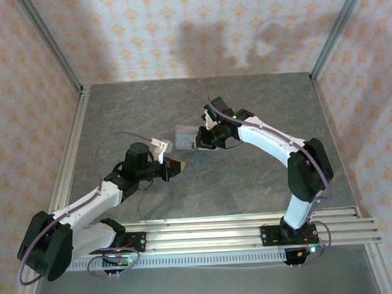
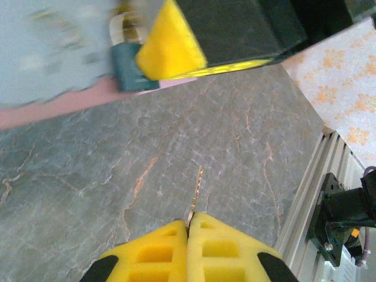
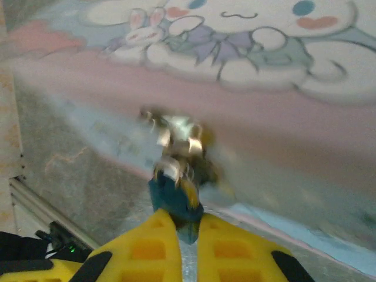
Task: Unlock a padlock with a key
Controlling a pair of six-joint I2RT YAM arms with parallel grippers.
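Pressed together low in the left wrist view, my left tool (image 2: 189, 228) pinches the key (image 2: 197, 189), whose thin blade sticks straight out ahead of the fingertips over bare tabletop (image 2: 247, 147). The padlock (image 2: 130, 67) lies ahead and off to the left of the line the blade points along, so I judge the key needs to swing left as well as advance. My right tool (image 3: 187, 226) is closed on the padlock's dark body from below, and the shackle end is up against the tin (image 3: 247, 53) (too blurred to say how it is hooked there). I cannot make out which face carries the keyhole.

From above, the two tools sit near each other mid-tabletop, the left one just nearer the bases. Open stone lies between key tip and padlock. The tin stands close behind the padlock, and the rail (image 2: 305, 205) runs well off to the right.
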